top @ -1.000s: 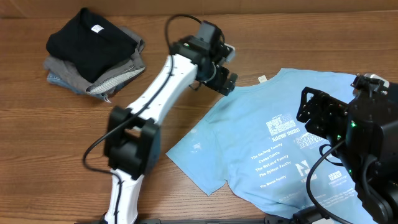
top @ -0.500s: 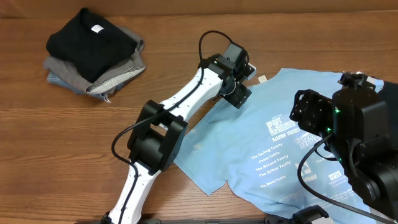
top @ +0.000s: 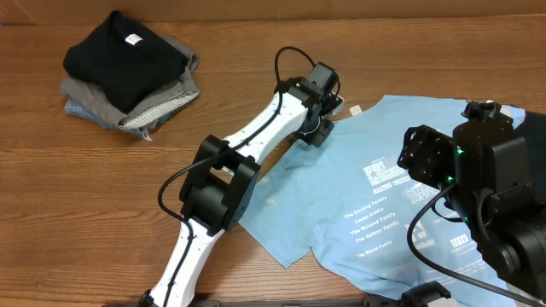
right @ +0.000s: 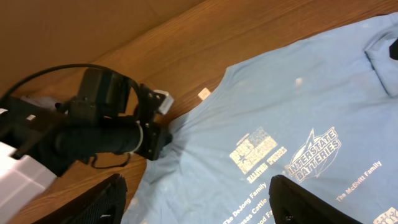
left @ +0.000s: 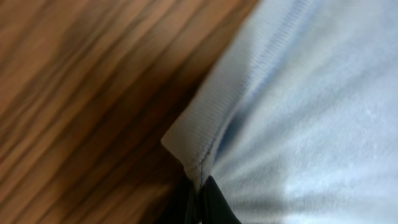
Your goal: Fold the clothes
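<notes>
A light blue T-shirt (top: 375, 200) with white print lies spread on the wooden table, right of centre. My left gripper (top: 317, 132) is down at its upper left edge. In the left wrist view, the gripper (left: 200, 198) is shut on the shirt's ribbed hem (left: 205, 118), with the fabric corner sticking up between the dark fingertips. My right gripper (right: 199, 205) hangs open above the printed part of the T-shirt (right: 280, 106), holding nothing. In the overhead view the right gripper (top: 422, 158) sits over the shirt's right half and hides part of it.
A stack of folded clothes (top: 128, 72), black on top of grey, sits at the far left of the table. A small white tag (top: 359, 108) lies on the wood by the shirt's upper edge. The left arm (top: 247, 145) stretches diagonally across the table's middle.
My left gripper has moved down onto the shirt's upper left edge and has shut on the hem. The right arm barely moved.
</notes>
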`<action>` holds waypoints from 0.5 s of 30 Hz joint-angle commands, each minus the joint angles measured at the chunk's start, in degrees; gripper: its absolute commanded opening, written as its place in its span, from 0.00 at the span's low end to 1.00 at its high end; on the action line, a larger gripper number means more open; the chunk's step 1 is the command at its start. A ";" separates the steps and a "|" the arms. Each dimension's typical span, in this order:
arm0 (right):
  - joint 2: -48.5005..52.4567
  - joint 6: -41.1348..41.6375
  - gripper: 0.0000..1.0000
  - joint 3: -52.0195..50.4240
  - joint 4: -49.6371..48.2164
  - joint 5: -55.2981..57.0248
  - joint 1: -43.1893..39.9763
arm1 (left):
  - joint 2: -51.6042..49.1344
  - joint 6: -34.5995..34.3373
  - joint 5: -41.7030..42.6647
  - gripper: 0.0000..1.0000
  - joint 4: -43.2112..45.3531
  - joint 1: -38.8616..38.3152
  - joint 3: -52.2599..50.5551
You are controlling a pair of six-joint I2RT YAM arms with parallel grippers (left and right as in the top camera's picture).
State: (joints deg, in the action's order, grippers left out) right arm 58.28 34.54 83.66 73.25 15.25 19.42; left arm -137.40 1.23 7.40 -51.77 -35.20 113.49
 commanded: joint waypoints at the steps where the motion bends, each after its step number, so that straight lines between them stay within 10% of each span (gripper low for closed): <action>1: -0.39 0.98 0.76 0.42 0.24 0.59 -1.46 | 4.83 -7.76 -12.48 0.04 -6.08 4.37 7.58; 9: -0.39 1.53 0.76 0.42 1.73 0.57 -5.49 | 15.08 -8.98 -23.67 0.04 -16.61 18.18 11.58; 15: 1.40 1.51 0.77 0.31 2.08 0.59 -9.44 | 16.41 -8.37 -15.54 0.27 -21.97 26.40 11.58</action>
State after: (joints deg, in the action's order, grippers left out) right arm 58.50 35.77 83.66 75.64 15.29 11.94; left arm -121.03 -6.72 -10.68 -72.49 -10.07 124.88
